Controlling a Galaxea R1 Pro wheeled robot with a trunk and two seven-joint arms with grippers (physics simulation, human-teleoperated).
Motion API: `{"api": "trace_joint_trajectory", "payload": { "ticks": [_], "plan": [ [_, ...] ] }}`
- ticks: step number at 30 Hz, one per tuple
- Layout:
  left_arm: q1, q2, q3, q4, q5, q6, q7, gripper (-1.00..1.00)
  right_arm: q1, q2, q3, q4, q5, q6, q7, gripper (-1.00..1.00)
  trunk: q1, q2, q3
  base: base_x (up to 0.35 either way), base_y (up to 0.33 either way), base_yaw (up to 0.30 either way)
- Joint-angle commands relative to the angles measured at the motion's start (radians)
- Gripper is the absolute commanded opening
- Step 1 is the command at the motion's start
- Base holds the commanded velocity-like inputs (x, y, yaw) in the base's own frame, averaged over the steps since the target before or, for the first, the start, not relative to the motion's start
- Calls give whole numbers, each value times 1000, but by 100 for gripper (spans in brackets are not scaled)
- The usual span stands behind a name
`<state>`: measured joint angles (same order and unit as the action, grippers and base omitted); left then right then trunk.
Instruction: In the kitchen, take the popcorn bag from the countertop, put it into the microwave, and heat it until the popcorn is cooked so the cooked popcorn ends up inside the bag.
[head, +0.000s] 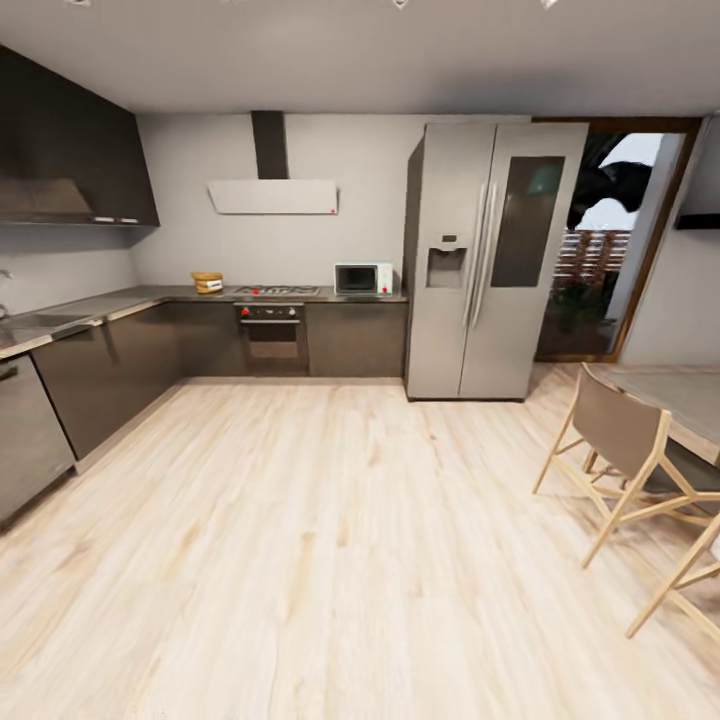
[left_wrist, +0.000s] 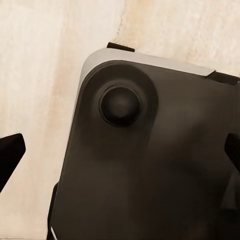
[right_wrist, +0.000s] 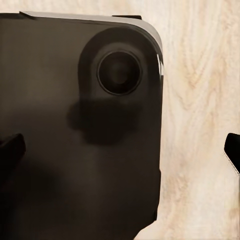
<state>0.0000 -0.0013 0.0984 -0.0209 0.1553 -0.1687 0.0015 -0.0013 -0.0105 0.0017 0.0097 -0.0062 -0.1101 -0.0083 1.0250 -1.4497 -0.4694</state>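
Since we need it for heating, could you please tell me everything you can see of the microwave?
The microwave is a small pale, whitish box with a dark-framed glass door taking most of its front and a light control panel at the right side; its knobs are too small to make out. The door looks shut. It stands upright on the countertop against the back wall, between the cooktop and the fridge, apart from the popcorn bag beyond the cooktop.

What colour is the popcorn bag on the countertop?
Orange-brown; the popcorn bag shows best in the head view.
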Motion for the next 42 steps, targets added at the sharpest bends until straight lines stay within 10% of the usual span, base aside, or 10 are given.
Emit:
{"api": "trace_joint_trajectory", "payload": {
  "ticks": [1, 42],
  "plan": [
    [0, 0, 7, -1, 0, -2, 0, 100, 0, 0, 0, 1, -1, -5, -1, 100, 0, 0, -1, 0, 0, 299],
    [0, 3, 5, -1, -2, 39, -1, 100, 0, 0, 3, 3, 3, 3, 0, 100, 0, 0, -1, 272, 62, 22]
  ]
}}
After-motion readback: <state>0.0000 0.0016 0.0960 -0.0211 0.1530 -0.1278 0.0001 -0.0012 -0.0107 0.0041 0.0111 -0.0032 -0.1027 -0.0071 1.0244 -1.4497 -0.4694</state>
